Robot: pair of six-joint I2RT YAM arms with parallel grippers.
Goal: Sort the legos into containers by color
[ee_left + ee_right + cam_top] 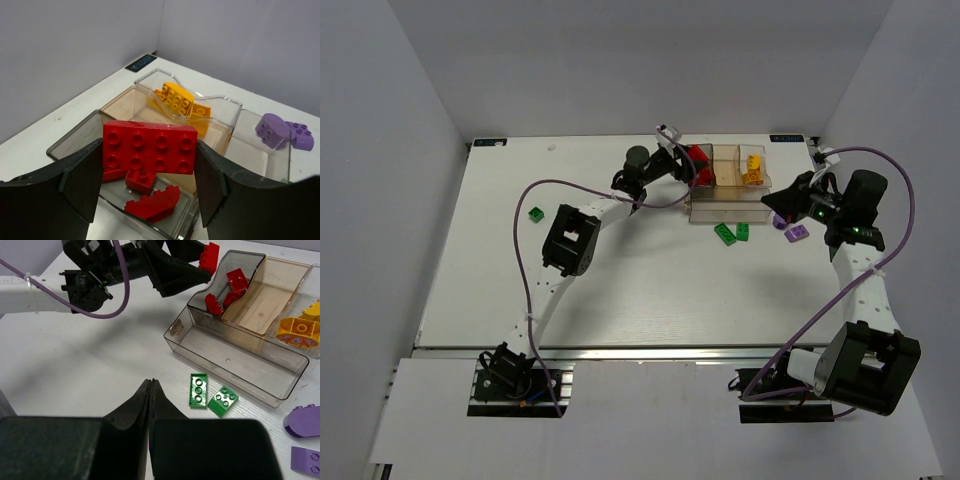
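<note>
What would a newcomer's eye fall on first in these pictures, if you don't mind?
The red brick clamped in the left gripper stands out first, held over the smoky grey bin that already holds red pieces. Next come the yellow bricks in the clear end bin. Two green bricks lie on the table just in front of the tray, near the shut right gripper.

Robotics lab cell, white table (620,290), bare grey walls (620,60), 2 cabled arms (570,240)
</note>
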